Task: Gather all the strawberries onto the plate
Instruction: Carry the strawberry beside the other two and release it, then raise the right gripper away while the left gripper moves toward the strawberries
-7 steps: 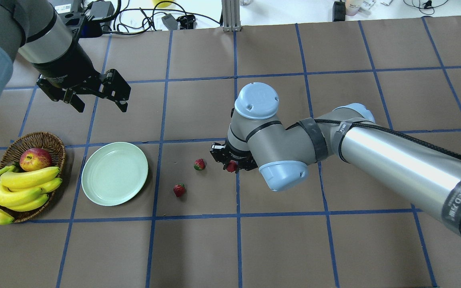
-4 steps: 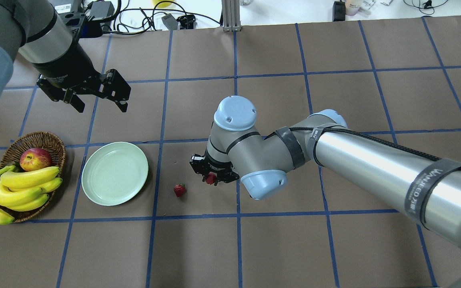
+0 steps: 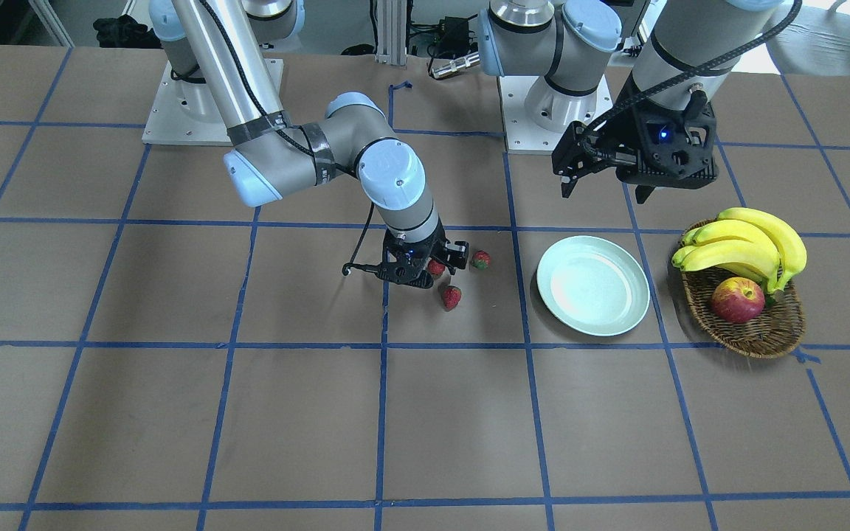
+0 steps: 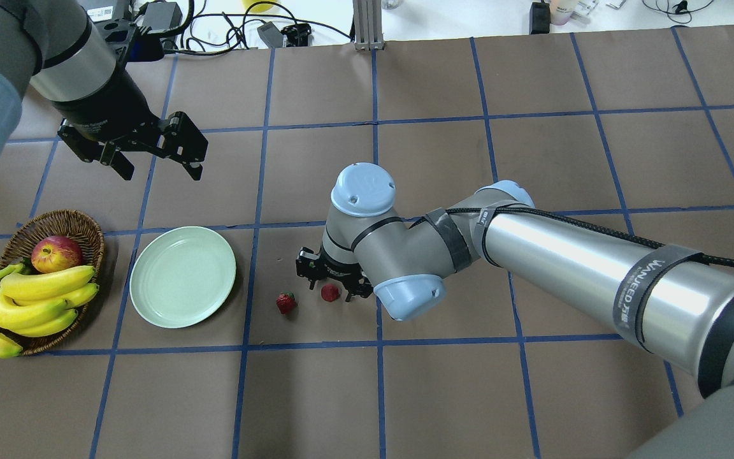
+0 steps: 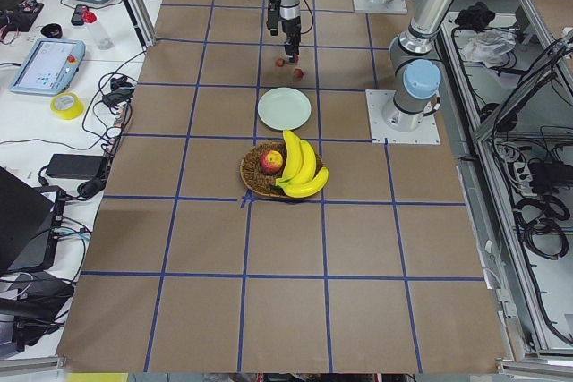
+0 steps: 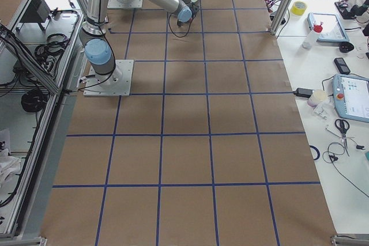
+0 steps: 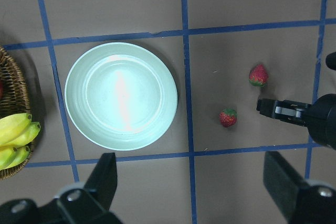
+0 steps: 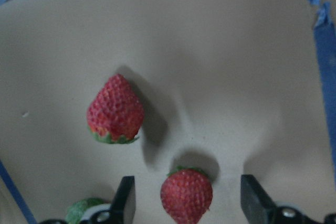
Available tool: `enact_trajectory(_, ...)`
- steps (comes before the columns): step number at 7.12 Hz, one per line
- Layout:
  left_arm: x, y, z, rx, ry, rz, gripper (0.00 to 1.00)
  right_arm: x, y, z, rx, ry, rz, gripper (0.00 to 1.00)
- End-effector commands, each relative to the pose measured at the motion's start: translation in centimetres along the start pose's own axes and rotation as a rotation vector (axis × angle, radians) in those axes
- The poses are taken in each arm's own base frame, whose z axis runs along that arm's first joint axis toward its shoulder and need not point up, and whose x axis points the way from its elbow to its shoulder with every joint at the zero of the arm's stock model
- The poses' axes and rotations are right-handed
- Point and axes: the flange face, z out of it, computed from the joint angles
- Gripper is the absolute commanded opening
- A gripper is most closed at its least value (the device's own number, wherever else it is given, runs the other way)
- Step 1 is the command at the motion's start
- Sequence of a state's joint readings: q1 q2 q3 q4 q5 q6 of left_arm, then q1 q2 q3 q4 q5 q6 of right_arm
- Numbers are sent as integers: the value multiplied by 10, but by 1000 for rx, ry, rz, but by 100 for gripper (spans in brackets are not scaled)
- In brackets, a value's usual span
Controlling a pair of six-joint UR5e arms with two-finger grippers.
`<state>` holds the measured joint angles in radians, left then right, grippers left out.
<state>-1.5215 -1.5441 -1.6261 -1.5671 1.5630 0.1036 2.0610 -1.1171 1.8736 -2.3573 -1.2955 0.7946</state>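
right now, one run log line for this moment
right gripper: open astride one strawberry, not touching | left gripper: open, raised | plate: empty | two other strawberries: on table

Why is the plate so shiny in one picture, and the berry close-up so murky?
Left wrist view: a white streak of glare runs down the glossy plate. Right wrist view: dim, greyish and soft, with dark shadows close beside the strawberries.

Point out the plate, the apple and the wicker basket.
plate (image 4: 183, 276), overhead exterior view, bare centre of its well.
apple (image 4: 56, 253), overhead exterior view, middle of its red top.
wicker basket (image 4: 64, 220), overhead exterior view, woven far rim.
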Motion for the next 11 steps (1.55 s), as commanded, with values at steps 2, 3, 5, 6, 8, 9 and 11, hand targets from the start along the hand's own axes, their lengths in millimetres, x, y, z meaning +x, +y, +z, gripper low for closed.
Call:
enact_trajectory(2, -1, -2, 1, 4, 16, -13, 100, 43, -31, -120, -5, 119, -4, 100)
enact_trajectory(3, -2, -3, 0, 7, 15, -14, 100, 76, -55, -181, 28, 137, 57, 100)
enact_trajectory(5, -1, -2, 14, -21, 15, -61, 100, 121, -89, -288, 60, 283, 6, 100)
enact_trajectory(6, 0, -1, 34, -59, 19, -78, 100, 114, -90, -334, 69, 281, -8, 100)
enact_trajectory(8, 18, 8, 89, -73, 19, -54, 100, 85, -78, -387, 181, 244, -66, 100)
enact_trajectory(9, 39, 19, 115, -66, 15, -60, 100, 66, -79, -393, 303, 196, -150, 100)
enact_trajectory(11, 106, 50, 164, -41, 26, -106, 100, 74, -86, -373, 274, 202, -162, 100)
